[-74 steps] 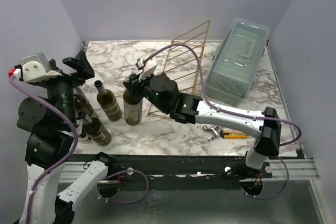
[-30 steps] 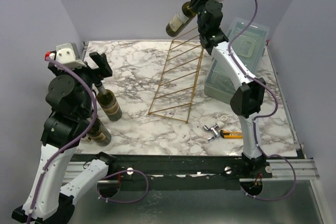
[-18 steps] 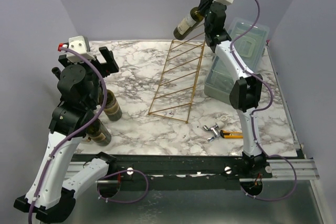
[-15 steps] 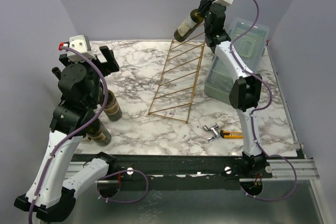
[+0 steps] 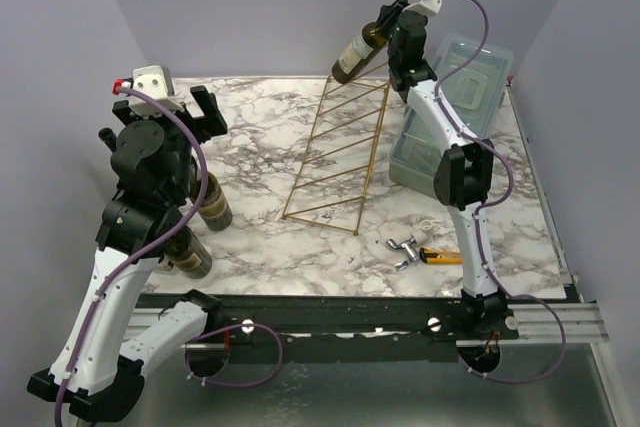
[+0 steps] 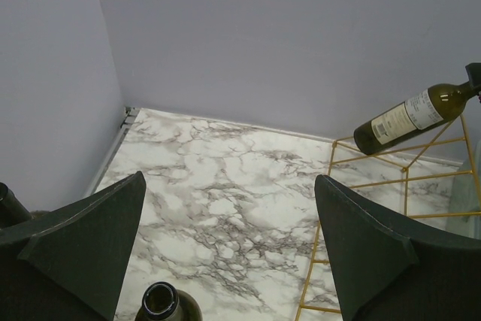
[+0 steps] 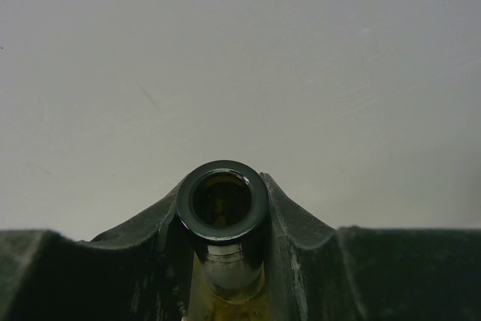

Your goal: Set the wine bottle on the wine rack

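Note:
A dark green wine bottle (image 5: 354,53) with a pale label hangs tilted in the air, base down to the left. My right gripper (image 5: 389,24) is shut on its neck, high at the back. Its base sits just over the top rung of the gold wire wine rack (image 5: 335,152), which stands slanted on the marble table. The left wrist view shows the bottle (image 6: 409,116) above the rack (image 6: 391,186). In the right wrist view the bottle's mouth (image 7: 222,199) shows between the fingers of the right gripper (image 7: 222,219). My left gripper (image 5: 192,110) is raised at the left, open and empty (image 6: 229,238).
Other dark bottles (image 5: 211,204) (image 5: 186,253) stand under the left arm; one open mouth (image 6: 161,303) shows below the left fingers. A pale blue-grey plastic box (image 5: 450,112) sits at the back right. A yellow knife (image 5: 445,256) and a metal piece (image 5: 403,247) lie near the front.
The right gripper has lifted the bottle off the table and carried it high, then shifted it right and lower toward the rack's top. The left arm came down a little and now holds still.

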You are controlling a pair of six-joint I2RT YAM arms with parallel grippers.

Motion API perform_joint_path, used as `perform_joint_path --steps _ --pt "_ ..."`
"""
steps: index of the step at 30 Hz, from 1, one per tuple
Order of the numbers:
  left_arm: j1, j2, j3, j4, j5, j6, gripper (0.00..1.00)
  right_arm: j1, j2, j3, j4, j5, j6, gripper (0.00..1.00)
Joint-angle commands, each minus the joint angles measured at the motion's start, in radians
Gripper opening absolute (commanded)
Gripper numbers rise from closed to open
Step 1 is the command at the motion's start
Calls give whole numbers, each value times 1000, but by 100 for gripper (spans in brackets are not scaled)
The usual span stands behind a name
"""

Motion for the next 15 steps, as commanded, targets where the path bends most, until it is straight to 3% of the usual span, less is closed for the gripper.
perform_joint_path --steps 1,15 --pt "-5 -3 -12 23 -23 13 95 -6 -1 42 149 -7 37 1" --pt "-6 2 -18 23 -17 6 95 -2 73 37 207 -56 73 1"
